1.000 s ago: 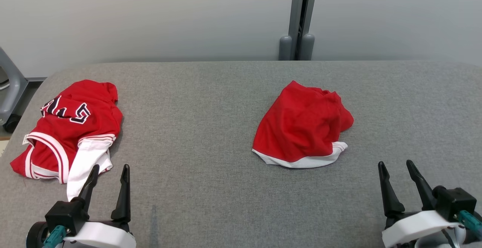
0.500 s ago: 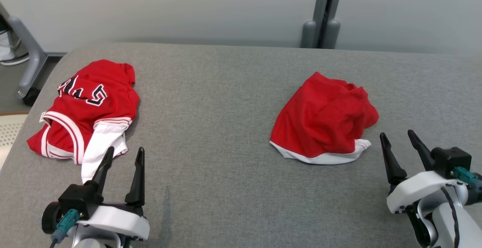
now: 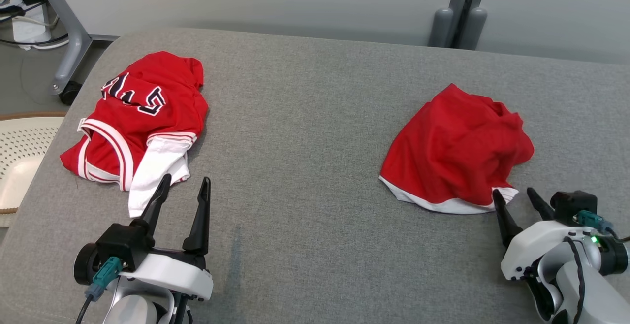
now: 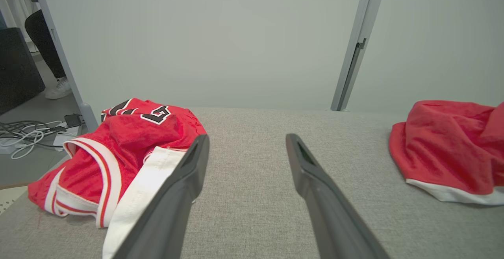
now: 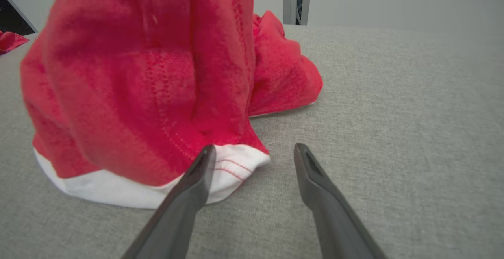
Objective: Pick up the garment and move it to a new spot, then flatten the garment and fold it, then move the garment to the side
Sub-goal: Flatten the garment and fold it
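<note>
1. I judge this to be the first step, the pickup. Nothing is held: my right end effector and left end effector both stand wide open.
2. The crumpled red garment lies right of centre on the grey table. The corner of its white hem is at one right fingertip, perhaps touching.
3. Next I'd ease forward until the hem sits between the fingers, then close.

Head view high above table; wrist views low, forward, right one close to shared garment.
</note>
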